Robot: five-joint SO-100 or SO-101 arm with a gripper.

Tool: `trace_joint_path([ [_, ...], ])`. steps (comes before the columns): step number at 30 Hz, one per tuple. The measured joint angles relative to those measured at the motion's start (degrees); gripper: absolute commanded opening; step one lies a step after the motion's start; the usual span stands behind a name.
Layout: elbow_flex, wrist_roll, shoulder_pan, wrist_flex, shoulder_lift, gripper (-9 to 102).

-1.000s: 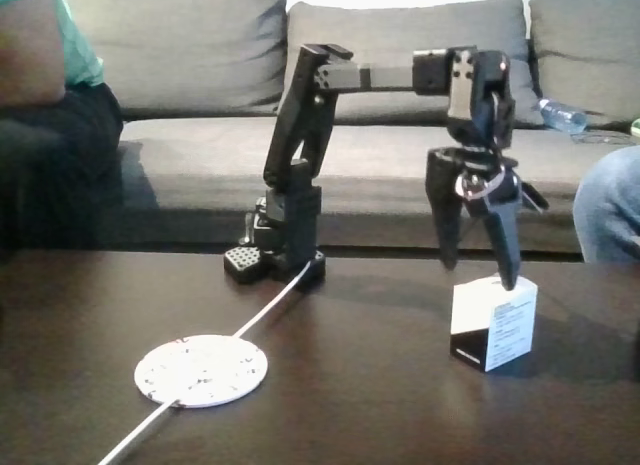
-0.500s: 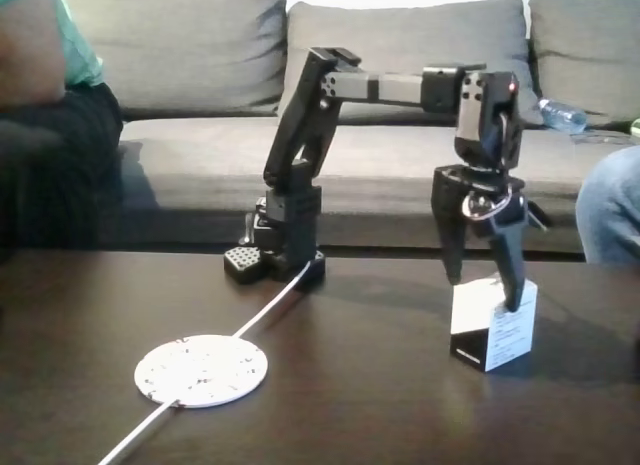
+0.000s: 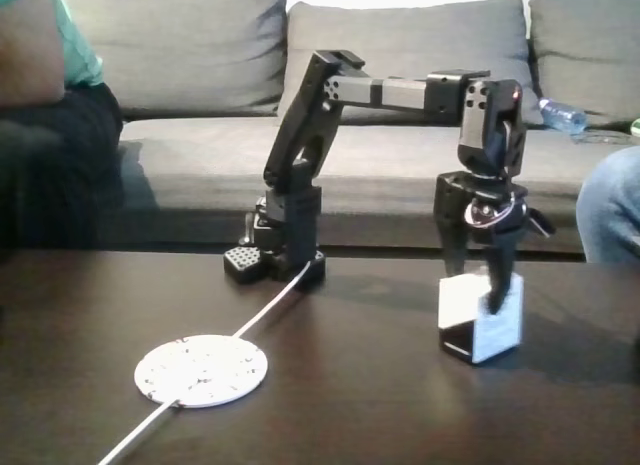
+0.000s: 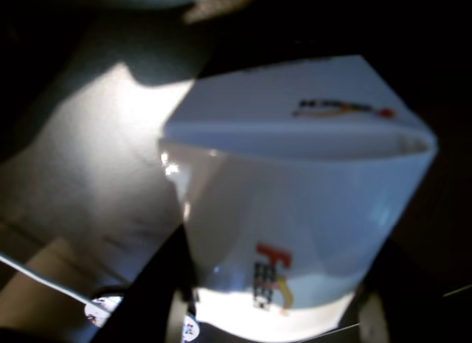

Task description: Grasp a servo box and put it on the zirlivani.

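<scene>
While tool [image 3: 477, 297] straddles servo box [image 3: 470, 327], fingers spread, red-and-dark logo print blurred, unreadable

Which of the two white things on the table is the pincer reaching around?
The servo box, the cube-like one at the fixed view's right, between the pincer fingers. The flat speckled zirlivani lies apart at the left.

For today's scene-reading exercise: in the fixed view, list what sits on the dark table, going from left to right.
Flat round white speckled disc → black arm base → small white cardboard servo box with a black bottom band, with the end effector over it.
</scene>
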State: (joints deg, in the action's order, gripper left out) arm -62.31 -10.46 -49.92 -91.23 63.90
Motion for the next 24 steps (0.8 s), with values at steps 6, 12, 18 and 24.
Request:
trace_joint_path([
  [6, 0.3, 0.0, 0.2, 0.0, 0.0, 18],
  [12, 10.0, 0.7, 5.1, -7.3, -0.1, 17],
  [18, 20.4, 4.7, 16.8, -8.3, 0.0, 17],
  [24, 15.0, 9.7, 30.8, -8.3, 3.2, 18],
])
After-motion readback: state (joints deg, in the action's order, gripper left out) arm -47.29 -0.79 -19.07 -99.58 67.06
